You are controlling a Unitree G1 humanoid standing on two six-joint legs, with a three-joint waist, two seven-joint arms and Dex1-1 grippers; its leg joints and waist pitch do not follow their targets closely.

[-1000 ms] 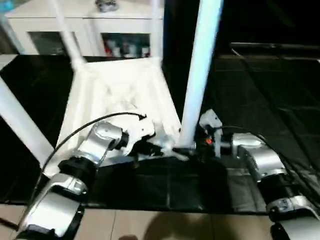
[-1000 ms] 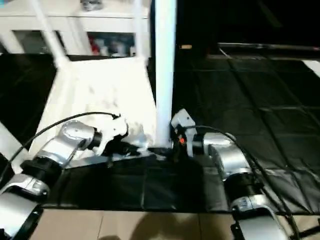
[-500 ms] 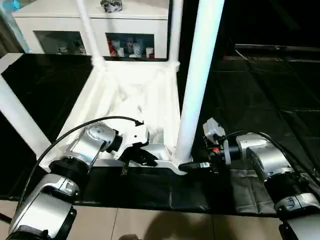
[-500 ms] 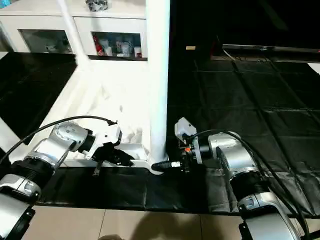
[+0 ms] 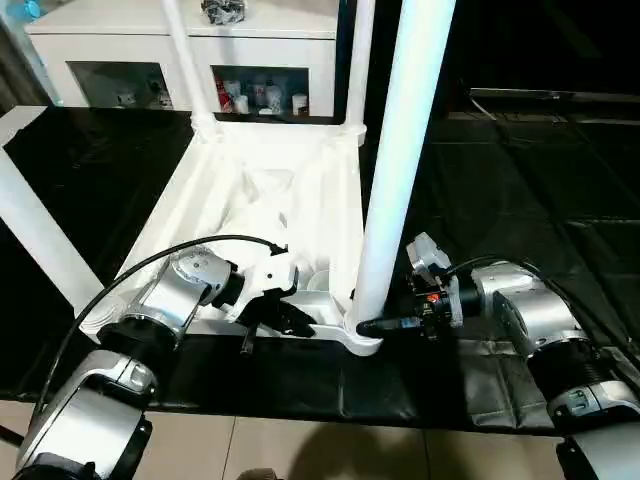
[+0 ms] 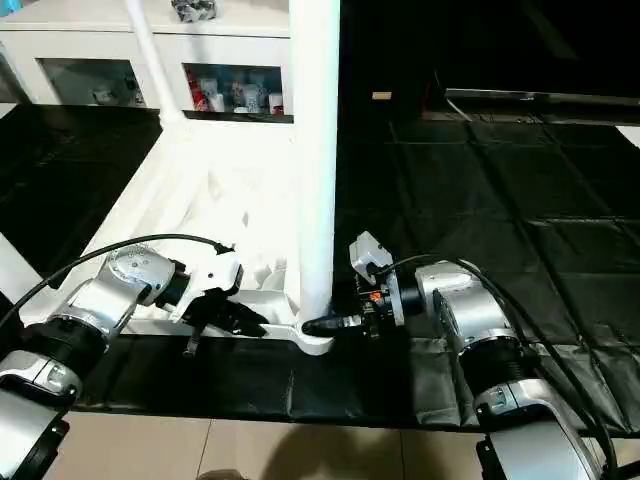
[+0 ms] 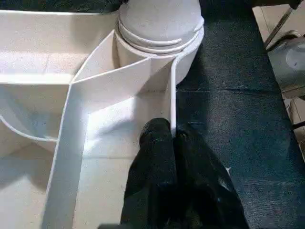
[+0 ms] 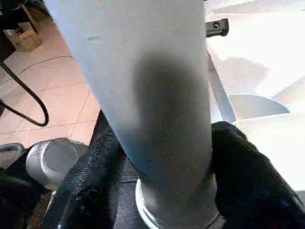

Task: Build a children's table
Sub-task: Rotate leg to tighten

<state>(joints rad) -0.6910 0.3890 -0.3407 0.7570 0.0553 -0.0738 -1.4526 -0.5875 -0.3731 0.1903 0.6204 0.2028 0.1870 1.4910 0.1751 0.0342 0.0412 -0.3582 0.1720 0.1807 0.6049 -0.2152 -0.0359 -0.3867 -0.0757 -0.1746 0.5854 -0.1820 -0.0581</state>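
Note:
The children's table lies upside down on a black mat, its ribbed white top (image 5: pixel 250 190) facing up and its legs standing in the corner sockets. The near right leg (image 5: pixel 400 150) rises from the corner closest to me. My left gripper (image 7: pixel 174 143) is shut on the thin rim wall of the top, just beside that corner socket (image 7: pixel 159 28). My right gripper (image 8: pixel 167 138) reaches in from the right at the base of the same leg (image 8: pixel 152 86), with one black finger (image 8: pixel 95 186) pressed on each side of it.
Other legs stand at the far left (image 5: pixel 178 50), the far right (image 5: pixel 358 60) and the near left (image 5: pixel 35 235). A white cabinet (image 5: pixel 130 30) with glass-fronted shelves stands behind. The black mat (image 5: pixel 520 180) spreads to the right, and tiled floor (image 5: pixel 300 450) lies in front.
The right gripper's fingers have closed in around the base of the near right leg. The left gripper keeps its hold on the rim. The camera has shifted.

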